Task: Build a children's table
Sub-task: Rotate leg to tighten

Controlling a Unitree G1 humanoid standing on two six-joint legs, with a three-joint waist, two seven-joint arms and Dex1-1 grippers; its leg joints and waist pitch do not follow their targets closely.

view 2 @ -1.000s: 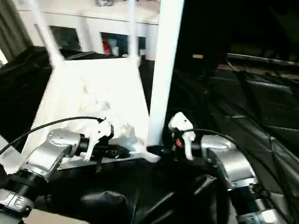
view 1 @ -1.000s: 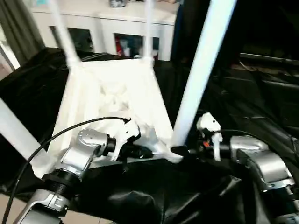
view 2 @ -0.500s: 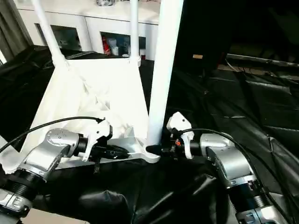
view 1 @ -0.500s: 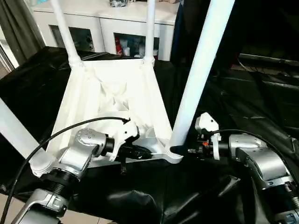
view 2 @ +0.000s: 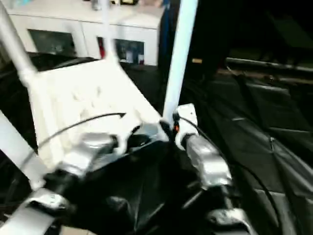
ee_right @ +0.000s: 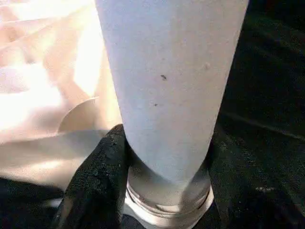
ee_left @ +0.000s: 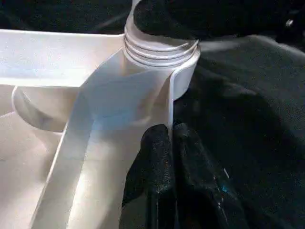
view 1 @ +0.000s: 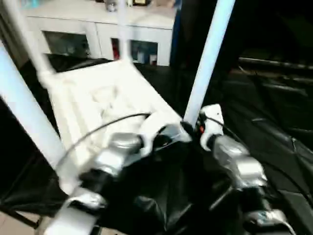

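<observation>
The children's table lies upside down, its white ribbed top (view 1: 98, 103) on black cloth. Three legs stand up from its corners: one at the near left (view 1: 22, 107) and two at the back (view 1: 32, 44) (view 1: 122, 29). The near right leg (view 1: 208, 63) rises from the threaded corner socket (ee_left: 162, 52). My left gripper (ee_left: 170, 136) is shut on the thin rim of the top just beside that socket. My right gripper (ee_right: 164, 148) is closed around the base of this leg (ee_right: 171, 81), one black finger (ee_right: 100, 176) pressed against its side.
A white cabinet (view 1: 98, 29) with glass doors stands behind the table. Black cloth (view 1: 274, 132) covers the surface to the right and front. A black cable (view 1: 98, 132) arcs over my left forearm, above the table top.
The table and both arms have swung and blurred, so the table has turned. Both grippers stay at the near right corner, the left on the rim and the right at the leg's base.
</observation>
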